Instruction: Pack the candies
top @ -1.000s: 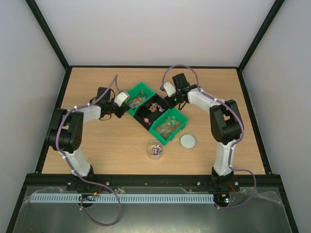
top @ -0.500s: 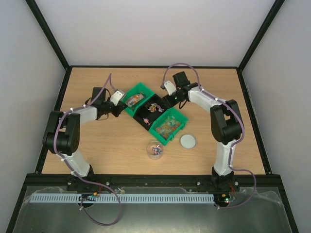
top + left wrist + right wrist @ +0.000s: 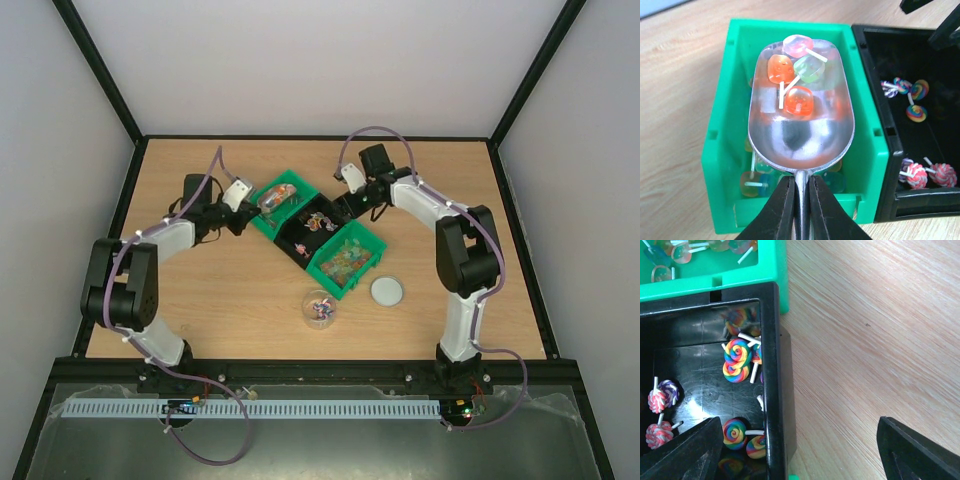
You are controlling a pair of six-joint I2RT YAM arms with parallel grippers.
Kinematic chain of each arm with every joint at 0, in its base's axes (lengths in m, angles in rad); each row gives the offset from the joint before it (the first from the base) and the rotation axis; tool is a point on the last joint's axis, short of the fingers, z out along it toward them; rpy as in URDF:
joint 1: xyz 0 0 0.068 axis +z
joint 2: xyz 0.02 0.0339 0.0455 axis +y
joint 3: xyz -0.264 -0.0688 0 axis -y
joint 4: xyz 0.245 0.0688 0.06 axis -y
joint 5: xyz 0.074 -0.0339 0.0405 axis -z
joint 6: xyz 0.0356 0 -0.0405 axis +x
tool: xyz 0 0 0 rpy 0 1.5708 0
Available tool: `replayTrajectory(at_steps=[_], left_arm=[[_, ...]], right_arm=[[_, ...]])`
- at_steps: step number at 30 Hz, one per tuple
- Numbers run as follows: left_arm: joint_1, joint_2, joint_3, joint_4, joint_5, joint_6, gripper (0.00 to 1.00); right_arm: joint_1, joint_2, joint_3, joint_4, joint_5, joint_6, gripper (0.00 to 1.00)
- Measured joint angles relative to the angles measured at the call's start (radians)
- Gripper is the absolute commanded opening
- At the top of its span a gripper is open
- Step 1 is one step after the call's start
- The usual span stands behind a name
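Note:
My left gripper (image 3: 801,200) is shut on the thin handle of a metal scoop (image 3: 801,130). The scoop holds a few candies (image 3: 795,75), orange, pink and green, and hangs over the far green bin (image 3: 720,135). More candies (image 3: 752,182) lie in that bin under the scoop. From above, the scoop (image 3: 276,197) sits over this bin (image 3: 296,182). My right gripper (image 3: 797,440) stands wide open astride the black bin's wall (image 3: 771,390), holding nothing. Swirl lollipop candies (image 3: 737,360) lie inside the black bin. A clear jar (image 3: 319,308) with some candies stands near the front.
Three bins sit in a diagonal row: far green, black (image 3: 312,225), and a near green bin (image 3: 347,257) full of mixed candies. A round white-grey lid (image 3: 387,291) lies on the wooden table right of the jar. My right gripper (image 3: 352,203) is at the black bin's far corner.
The left arm has swung left and back, drawing the loaded scoop up over the far green bin. The right gripper has opened and shifted slightly back.

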Motion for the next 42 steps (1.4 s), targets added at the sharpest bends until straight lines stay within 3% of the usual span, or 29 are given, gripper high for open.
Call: replayTrajectory(at_steps=[13,27,33,42], left_arm=[[0.016,-0.183,0.000,-0.084,0.105,0.058,0.02],[0.017,-0.479,-0.051,-0.555,0.205,0.466,0.02],[0.016,-0.591,-0.114,-0.755,0.202,0.639,0.02],[-0.060,-0.655,-0.143,-0.900,0.147,0.774,0.02]], right_arm=[[-0.031,-0.063,0.022,-0.042,-0.009,0.000,0.90],[-0.044,-0.191,0.000,-0.083,-0.030,-0.001,1.00],[-0.044,-0.248,-0.069,-0.083,-0.049,0.000,0.99],[-0.044,-0.293,-0.149,-0.083,-0.067,0.000,0.99]])
